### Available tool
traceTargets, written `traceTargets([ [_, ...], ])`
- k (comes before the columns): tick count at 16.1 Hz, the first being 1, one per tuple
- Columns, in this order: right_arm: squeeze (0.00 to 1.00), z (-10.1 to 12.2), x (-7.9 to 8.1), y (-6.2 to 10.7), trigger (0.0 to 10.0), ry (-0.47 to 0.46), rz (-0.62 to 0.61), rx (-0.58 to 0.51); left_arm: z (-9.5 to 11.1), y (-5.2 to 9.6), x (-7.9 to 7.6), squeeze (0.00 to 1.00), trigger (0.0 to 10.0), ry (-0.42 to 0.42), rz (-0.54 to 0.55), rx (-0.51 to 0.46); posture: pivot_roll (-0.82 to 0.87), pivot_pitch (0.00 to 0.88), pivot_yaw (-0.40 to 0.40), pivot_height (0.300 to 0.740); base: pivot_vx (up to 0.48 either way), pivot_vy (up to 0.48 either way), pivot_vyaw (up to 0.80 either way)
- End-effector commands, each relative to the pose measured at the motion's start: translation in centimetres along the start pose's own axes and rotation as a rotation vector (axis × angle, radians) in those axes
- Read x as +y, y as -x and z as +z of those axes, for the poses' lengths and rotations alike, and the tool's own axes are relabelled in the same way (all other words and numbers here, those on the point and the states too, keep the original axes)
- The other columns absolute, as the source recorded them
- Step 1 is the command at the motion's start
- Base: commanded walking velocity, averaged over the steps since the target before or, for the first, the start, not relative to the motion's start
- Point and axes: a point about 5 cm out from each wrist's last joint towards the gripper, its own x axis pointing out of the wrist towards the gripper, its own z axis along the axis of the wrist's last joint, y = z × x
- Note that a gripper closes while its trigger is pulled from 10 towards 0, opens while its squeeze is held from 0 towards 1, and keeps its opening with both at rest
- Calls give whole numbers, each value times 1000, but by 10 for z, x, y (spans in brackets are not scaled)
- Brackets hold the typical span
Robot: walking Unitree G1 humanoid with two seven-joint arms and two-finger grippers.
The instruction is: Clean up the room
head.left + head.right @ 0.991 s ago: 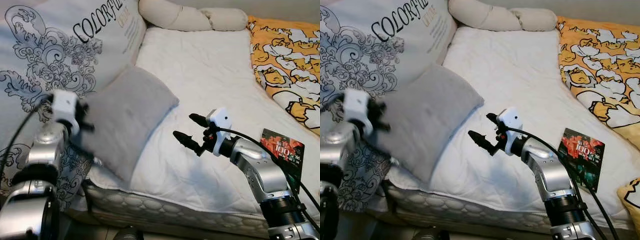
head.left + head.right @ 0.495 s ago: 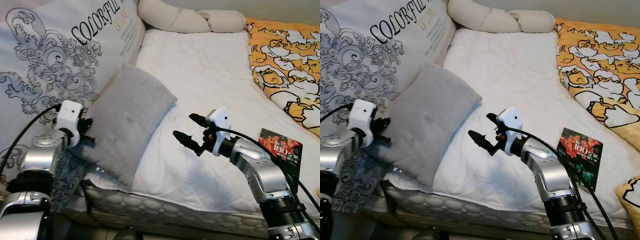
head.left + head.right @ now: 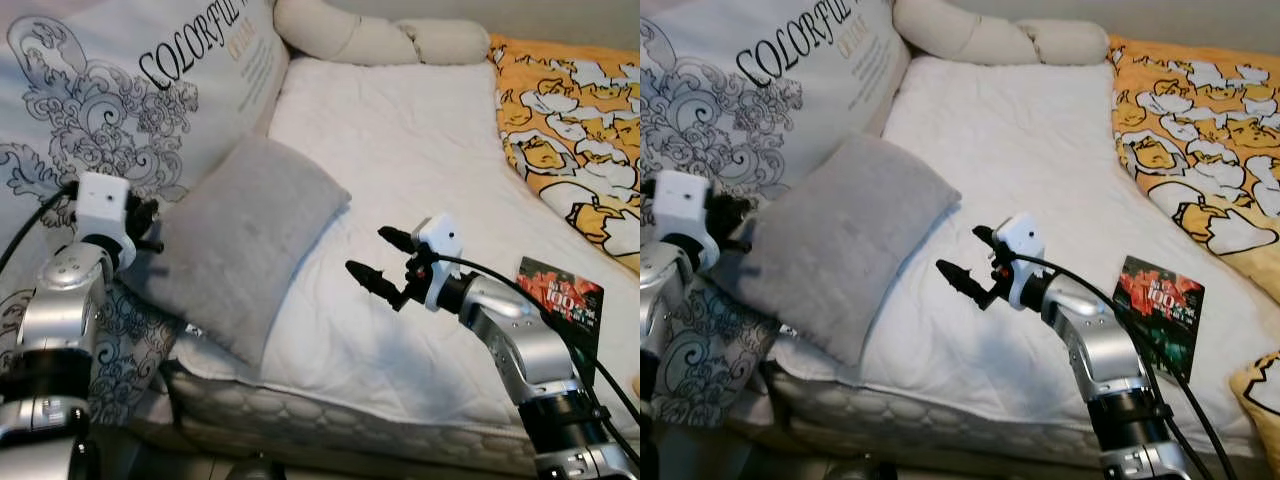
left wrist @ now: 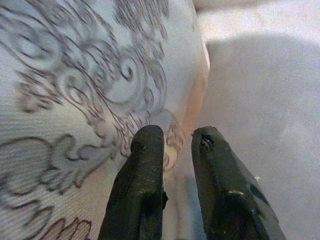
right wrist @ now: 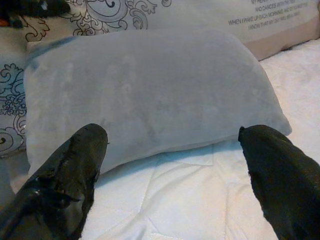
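A grey pillow lies tilted at the bed's left edge, leaning on a large white cushion printed with black scrolls and lettering. My left gripper is at the pillow's left edge, where pillow and cushion meet. In the left wrist view its fingers stand a narrow gap apart with nothing between them. My right gripper hovers wide open over the white mattress, just right of the pillow and pointing at it. The right wrist view has the pillow between its spread fingertips.
A dark book with a red cover lies on the mattress by my right forearm. An orange cartoon-print duvet covers the bed's right side. A cream bolster lies along the head of the bed. The mattress edge runs along the front.
My left gripper has risen and moved left along the pillow's edge. The right arm has not moved.
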Motion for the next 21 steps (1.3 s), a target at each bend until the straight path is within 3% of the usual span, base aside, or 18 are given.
traceTargets([
  [1,0,6,-4,3,10000,11,-20,-23,14,5,2,0,10000,23,24,-97,34,0,27,740,0,0,0],
  [2,0,7,-5,5,10000,8,-30,-27,21,8,0,0,10000,24,28,-153,34,0,24,740,0,0,0],
  [4,0,6,-10,15,10000,1,-123,-24,40,18,-24,0,10000,77,-59,-299,35,0,14,740,0,0,0],
  [7,0,-5,-23,21,10000,-51,-334,28,27,25,-65,0,10000,93,-203,-264,20,0,17,740,0,0,0],
  [9,0,-22,-36,29,10000,-166,-567,85,10,33,-109,0,10000,104,-375,-206,5,0,17,740,0,0,0],
  [10,604,-27,-41,34,10000,-202,-629,97,6,35,-126,0,10000,80,-455,-180,-5,0,17,740,0,0,0],
  [11,1000,-31,-44,38,10000,-223,-660,119,2,35,-135,0,10000,56,-467,-171,-19,0,21,740,0,0,0],
  [12,1000,-32,-45,39,10000,-229,-662,128,1,34,-136,0,10000,58,-453,-169,-22,0,22,740,0,0,0],
  [13,1000,-33,-38,36,10000,-206,-617,137,-2,31,-138,0,10000,114,-399,-148,-40,0,21,740,0,0,0],
  [14,1000,-32,-31,33,10000,-184,-587,125,-4,31,-139,0,10000,120,-363,-149,-49,0,19,740,0,0,0],
  [15,667,-29,-20,29,10000,-175,-557,87,-7,32,-140,0,10000,102,-310,-152,-56,0,14,740,0,0,0],
  [16,0,-28,-17,28,10000,-164,-547,84,-8,33,-140,0,10000,116,-293,-150,-60,0,11,740,0,0,0],
  [21,0,-36,-6,27,10000,-148,-578,107,-12,37,-150,0,10000,96,-259,-136,-58,0,-4,740,0,-376,0],
])
